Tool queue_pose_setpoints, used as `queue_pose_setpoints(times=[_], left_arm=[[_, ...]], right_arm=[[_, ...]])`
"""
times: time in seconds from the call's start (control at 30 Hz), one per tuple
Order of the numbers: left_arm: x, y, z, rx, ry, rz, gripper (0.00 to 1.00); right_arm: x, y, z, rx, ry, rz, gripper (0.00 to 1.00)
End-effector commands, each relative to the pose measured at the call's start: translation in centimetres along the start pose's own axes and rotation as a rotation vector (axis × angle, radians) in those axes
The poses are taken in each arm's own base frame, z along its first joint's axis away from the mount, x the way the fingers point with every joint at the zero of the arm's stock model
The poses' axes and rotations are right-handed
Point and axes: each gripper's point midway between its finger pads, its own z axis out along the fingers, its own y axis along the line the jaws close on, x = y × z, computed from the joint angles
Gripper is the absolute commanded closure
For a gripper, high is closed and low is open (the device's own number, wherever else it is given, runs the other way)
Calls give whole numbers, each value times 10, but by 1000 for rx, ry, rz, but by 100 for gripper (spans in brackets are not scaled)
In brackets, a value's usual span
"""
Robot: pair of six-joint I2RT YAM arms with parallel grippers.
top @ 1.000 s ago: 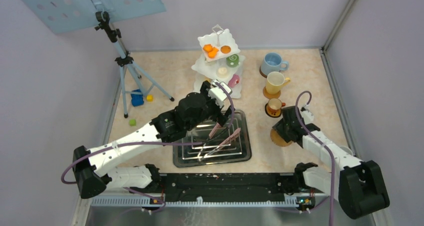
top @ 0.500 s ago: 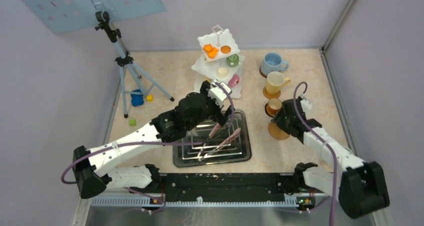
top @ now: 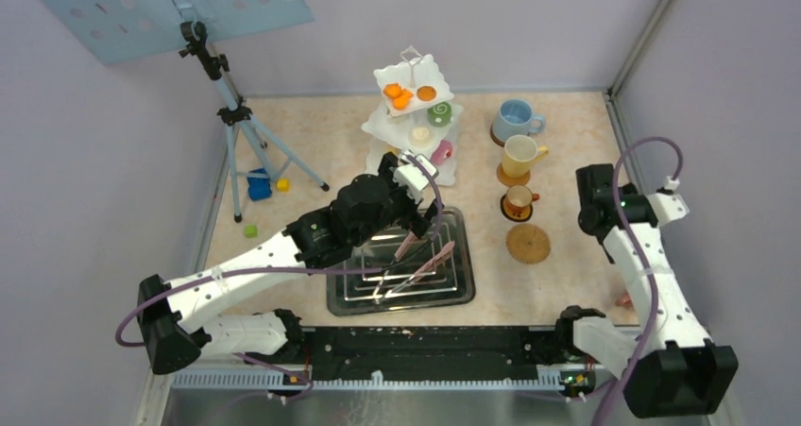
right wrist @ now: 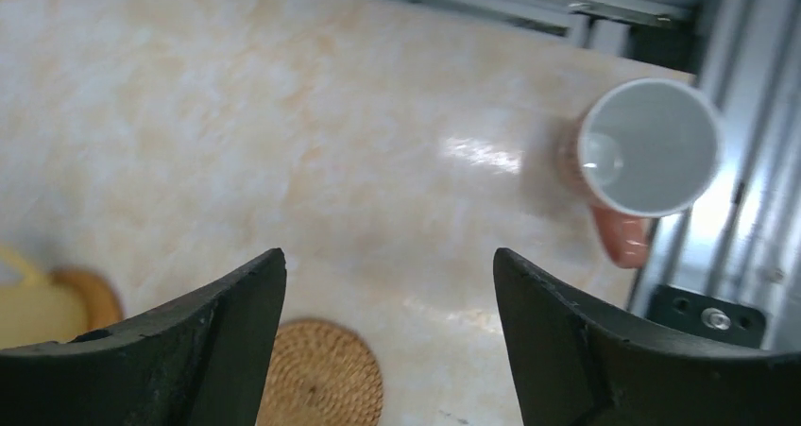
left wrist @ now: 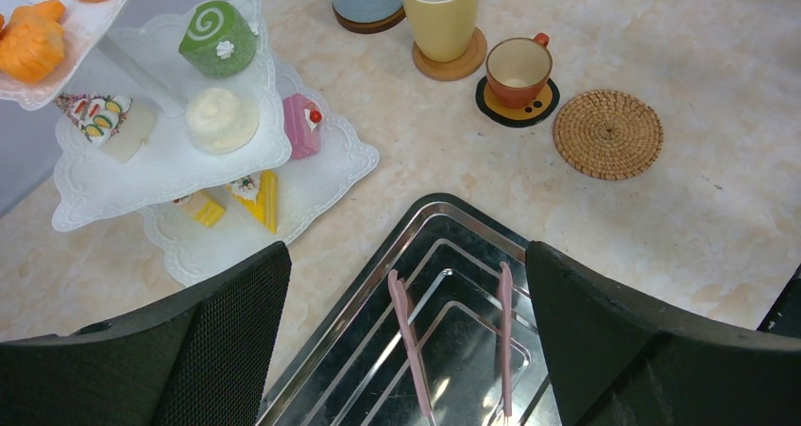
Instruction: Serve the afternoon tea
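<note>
Woven coaster (top: pixel 529 244) lies bare just near of the brown mug (top: pixel 517 200); step, as judged: fetching grey mug (right wrist: pixel 650 147) from near right edge; right gripper (right wrist: pixel 387 256) apart, empty, off to its left; next likely: centre, descend, clamp; left gripper (left wrist: pixel 406 251) apart, empty.

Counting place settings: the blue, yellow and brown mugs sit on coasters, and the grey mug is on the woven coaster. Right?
No: the woven coaster is bare, as the top view shows; the grey mug stands apart from it. The blue mug, yellow mug and brown mug do sit on coasters.
</note>
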Motion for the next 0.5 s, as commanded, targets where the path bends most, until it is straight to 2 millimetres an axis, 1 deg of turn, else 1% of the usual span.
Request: queue_pose_setpoints(times=[0.0, 0.03, 0.2, 0.37, 0.47], left_arm=[[-14, -3, -1, 8, -53, -14, 1], [-14, -2, -1, 5, -54, -12, 1], [-15, 1, -3, -7, -58, -9, 1], [-15, 0, -3, -4, -58, -7, 1], [-15, 0, -2, -6, -56, -5, 1]], right_arm=[[-22, -63, 6, 328, -9, 79, 19], [-22, -68, 11, 348, 9, 92, 18], [-25, -77, 29, 323, 51, 200, 18], [-36, -96, 48, 373, 56, 282, 18], [-30, -100, 62, 370, 107, 340, 18]])
